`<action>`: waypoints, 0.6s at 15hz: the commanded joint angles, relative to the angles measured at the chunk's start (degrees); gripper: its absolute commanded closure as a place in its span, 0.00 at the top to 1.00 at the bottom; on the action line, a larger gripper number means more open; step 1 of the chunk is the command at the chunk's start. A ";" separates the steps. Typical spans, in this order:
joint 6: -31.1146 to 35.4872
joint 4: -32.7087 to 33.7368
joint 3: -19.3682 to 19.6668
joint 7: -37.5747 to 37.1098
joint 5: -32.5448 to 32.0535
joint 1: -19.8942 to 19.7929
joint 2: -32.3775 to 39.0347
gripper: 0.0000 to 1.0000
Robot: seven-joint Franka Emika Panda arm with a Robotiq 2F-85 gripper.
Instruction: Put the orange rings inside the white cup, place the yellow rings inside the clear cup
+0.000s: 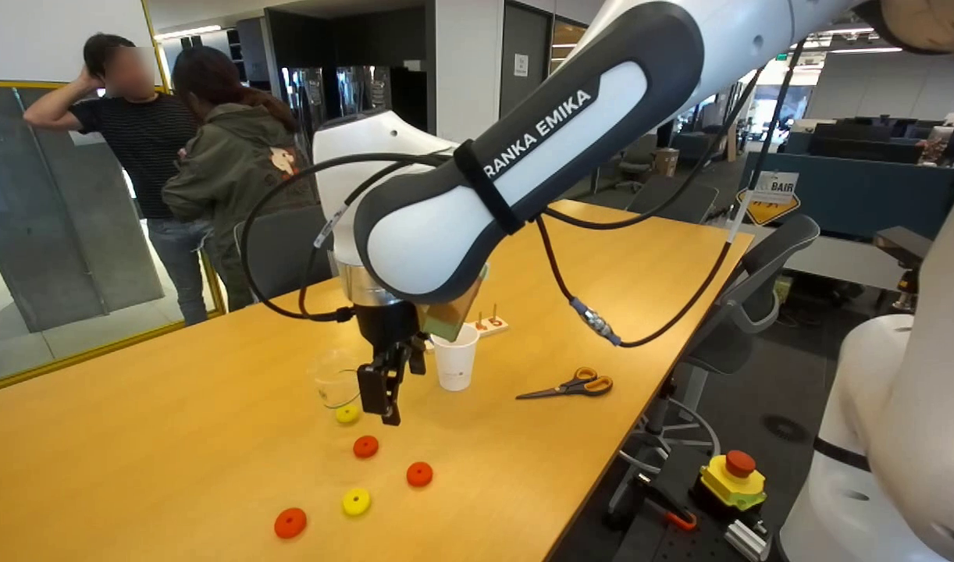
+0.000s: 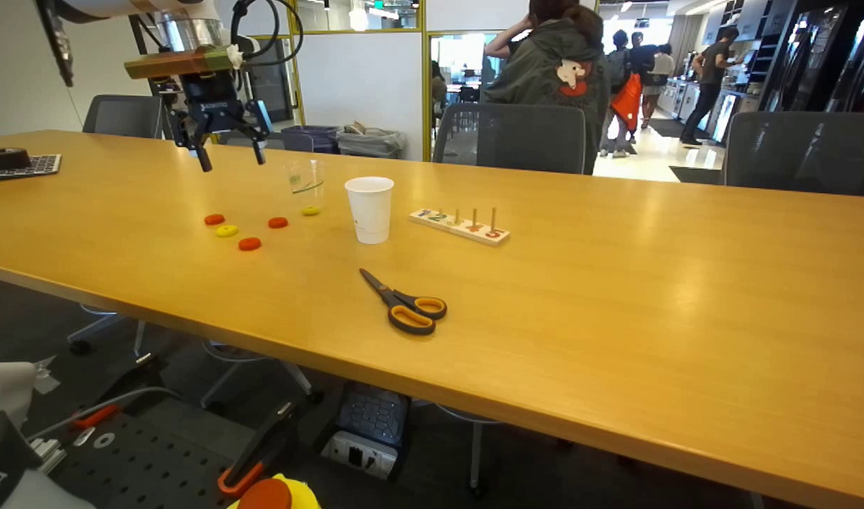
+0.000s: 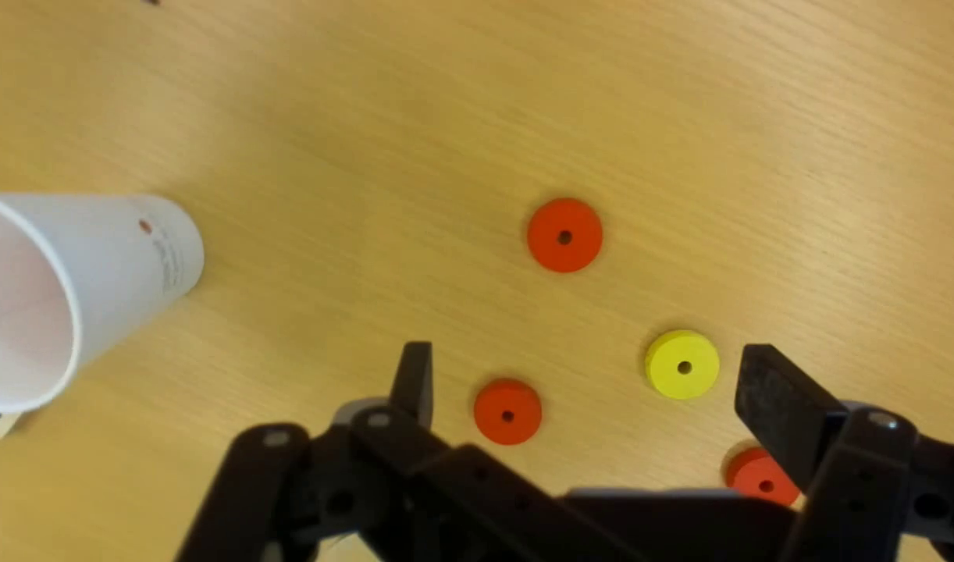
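My gripper is open and empty above the table in both exterior views [image 1: 404, 396] [image 2: 232, 165] and the wrist view [image 3: 590, 355]. In the wrist view one orange ring [image 3: 507, 412] and a yellow ring [image 3: 682, 364] show between the fingers. A further orange ring [image 3: 564, 235] lies beyond them, and another [image 3: 760, 476] is partly hidden by a finger. The white cup [image 2: 370, 212] stands upright, also at left in the wrist view [image 3: 126, 265]. The clear cup [image 2: 306, 180] stands behind. A second yellow ring [image 2: 310, 211] is at its base; inside or in front, I cannot tell.
Black scissors with orange handles [image 2: 407, 307] lie on the table near its edge. A wooden board with numbers and pegs [image 2: 460, 227] lies beside the white cup. A keyboard [image 2: 43, 166] lies at the far left. Chairs stand around the table.
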State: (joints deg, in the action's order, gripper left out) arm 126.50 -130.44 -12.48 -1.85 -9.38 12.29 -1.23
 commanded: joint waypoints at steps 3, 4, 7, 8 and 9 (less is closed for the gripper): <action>3.87 -3.09 -0.23 -16.82 -0.01 0.08 1.23 1.00; 4.49 -3.29 -0.05 -17.65 0.10 0.01 1.97 1.00; 9.57 -5.01 0.75 -18.07 -0.04 -0.32 3.88 1.00; 11.45 -5.63 1.03 -17.80 -0.03 -0.40 4.48 1.00; 13.40 -6.11 1.33 -17.67 -0.18 -0.43 5.17 1.00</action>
State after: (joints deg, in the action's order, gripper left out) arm 134.68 -135.08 -11.86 -18.76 -9.31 12.18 2.82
